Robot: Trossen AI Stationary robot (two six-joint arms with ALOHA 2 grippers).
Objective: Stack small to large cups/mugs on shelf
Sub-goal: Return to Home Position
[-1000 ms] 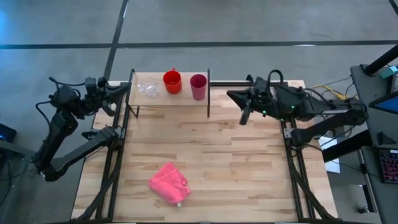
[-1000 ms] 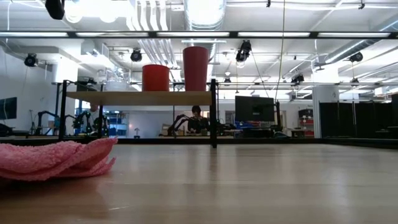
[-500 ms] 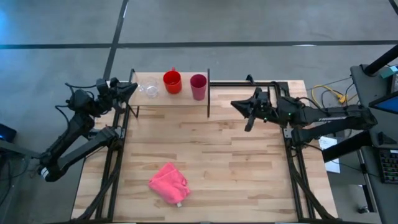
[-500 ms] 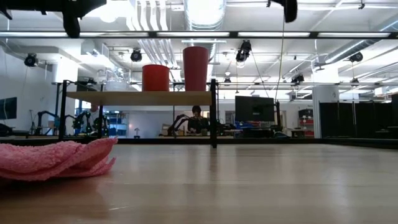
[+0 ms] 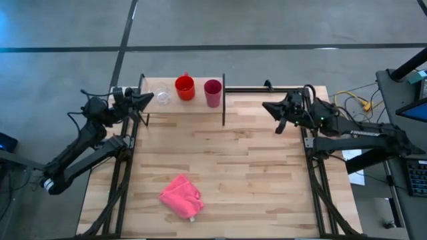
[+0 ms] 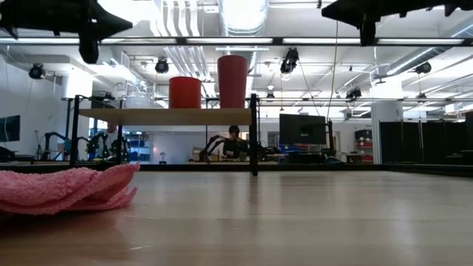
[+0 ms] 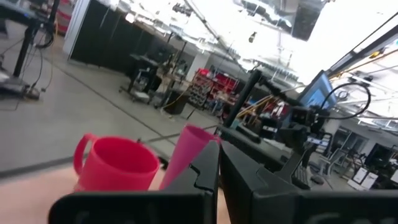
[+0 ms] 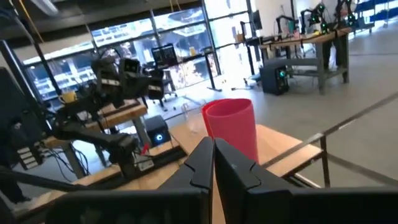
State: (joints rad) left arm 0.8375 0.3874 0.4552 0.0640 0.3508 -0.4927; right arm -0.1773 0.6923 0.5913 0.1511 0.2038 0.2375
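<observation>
On the shelf (image 5: 199, 107), a light board on black uprights at the table's far edge, three vessels stand on their bases in a row. They are the clear cup (image 5: 162, 97), the red-orange mug (image 5: 185, 87) and the magenta tumbler (image 5: 213, 93). The low view shows the mug (image 6: 185, 92) and tumbler (image 6: 232, 81) on the board (image 6: 166, 117). My left gripper (image 5: 145, 100) hovers at the shelf's left end, shut (image 7: 217, 165), facing the mug (image 7: 118, 165) and tumbler (image 7: 186, 155). My right gripper (image 5: 268, 107) hovers right of the shelf, shut (image 8: 213, 152), facing the tumbler (image 8: 231, 127).
A crumpled pink cloth (image 5: 181, 196) lies on the tabletop near its near-left part, also seen low (image 6: 66, 188). Bare wooden tabletop (image 5: 253, 173) stretches between the shelf and the near edge. Black frame rails run along both table sides.
My left gripper has moved toward the table's right, closing on the shelf's left end. My right gripper has drawn back toward the table's right edge, away from the shelf. The cups have stayed where they were.
</observation>
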